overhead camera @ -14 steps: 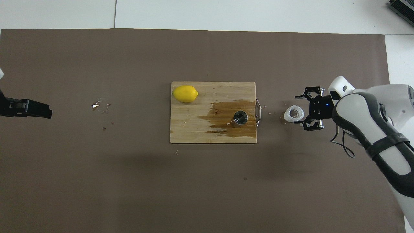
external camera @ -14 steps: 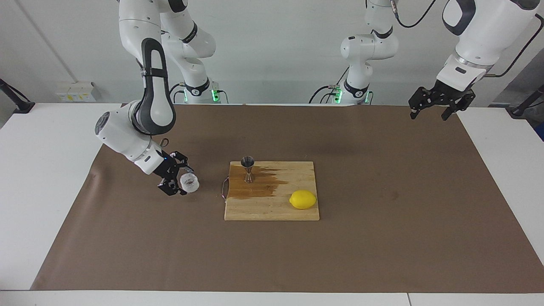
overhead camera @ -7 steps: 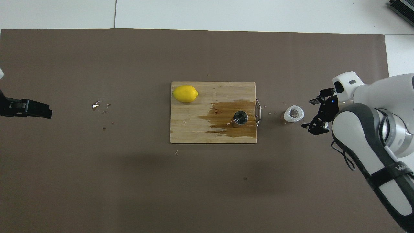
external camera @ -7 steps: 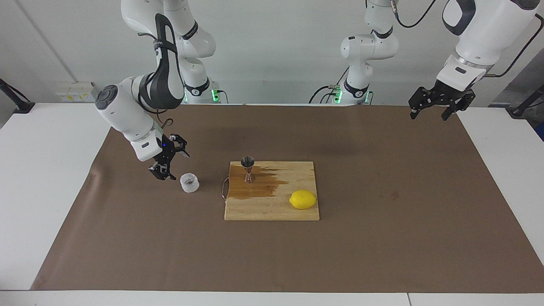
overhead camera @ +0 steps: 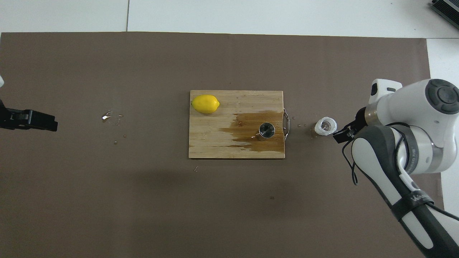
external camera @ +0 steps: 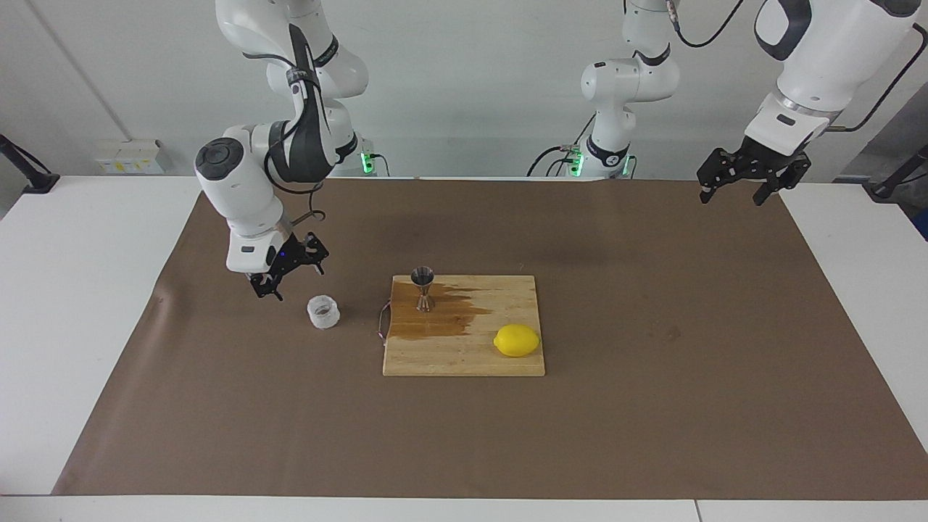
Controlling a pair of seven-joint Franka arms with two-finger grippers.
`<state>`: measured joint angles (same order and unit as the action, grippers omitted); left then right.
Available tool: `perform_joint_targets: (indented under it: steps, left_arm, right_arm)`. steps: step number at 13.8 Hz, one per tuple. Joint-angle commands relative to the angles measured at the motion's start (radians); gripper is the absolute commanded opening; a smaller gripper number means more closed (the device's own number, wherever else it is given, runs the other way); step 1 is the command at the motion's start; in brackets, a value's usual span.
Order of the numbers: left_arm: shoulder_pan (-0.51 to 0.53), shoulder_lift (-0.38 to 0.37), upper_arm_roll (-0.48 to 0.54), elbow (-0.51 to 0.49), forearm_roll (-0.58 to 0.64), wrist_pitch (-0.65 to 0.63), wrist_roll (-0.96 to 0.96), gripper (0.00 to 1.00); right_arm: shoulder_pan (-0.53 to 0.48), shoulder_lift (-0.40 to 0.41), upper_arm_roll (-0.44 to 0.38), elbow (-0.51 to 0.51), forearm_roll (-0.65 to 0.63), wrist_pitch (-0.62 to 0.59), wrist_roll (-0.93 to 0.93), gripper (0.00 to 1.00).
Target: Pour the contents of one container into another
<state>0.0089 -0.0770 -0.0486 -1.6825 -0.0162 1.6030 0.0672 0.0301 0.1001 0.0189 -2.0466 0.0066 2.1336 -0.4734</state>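
The clear cup [external camera: 322, 312] stands on the brown mat beside the cutting board [external camera: 464, 362], where the steel jigger [external camera: 423, 288] stands. Right hand [external camera: 288, 277] hovers released above the mat near the cup; left hand [external camera: 739, 185] waits released.

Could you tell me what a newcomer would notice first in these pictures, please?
Probably the yellow lemon on the wooden board mid-table, and the dark wet stain spread around the steel jigger standing on that board. Next, the clear cup upright on the brown mat toward the right arm's end, with the right claw open, just above and beside it.
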Motion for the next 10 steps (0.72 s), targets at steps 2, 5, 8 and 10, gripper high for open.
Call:
perform_joint_targets:
  steps: [2,5,8,10]
  left_arm:
    - [0.014,-0.030,-0.011,-0.034,0.010,0.018,-0.007,1.00]
    - [0.014,-0.030,-0.011,-0.034,0.012,0.018,-0.007,1.00]
    - [0.014,-0.030,-0.011,-0.034,0.010,0.018,-0.007,1.00]
    - [0.014,-0.030,-0.011,-0.034,0.012,0.018,-0.007,1.00]
  right_arm:
    - [-0.001,-0.005,0.003,0.127,-0.077,-0.195,0.376,1.00]
    - [-0.015,-0.064,-0.005,0.304,-0.053,-0.427,0.453,1.00]
    - [-0.021,-0.183,-0.013,0.310,0.041,-0.468,0.457,1.00]
    - [-0.024,-0.189,-0.014,0.313,0.039,-0.521,0.461,1.00]
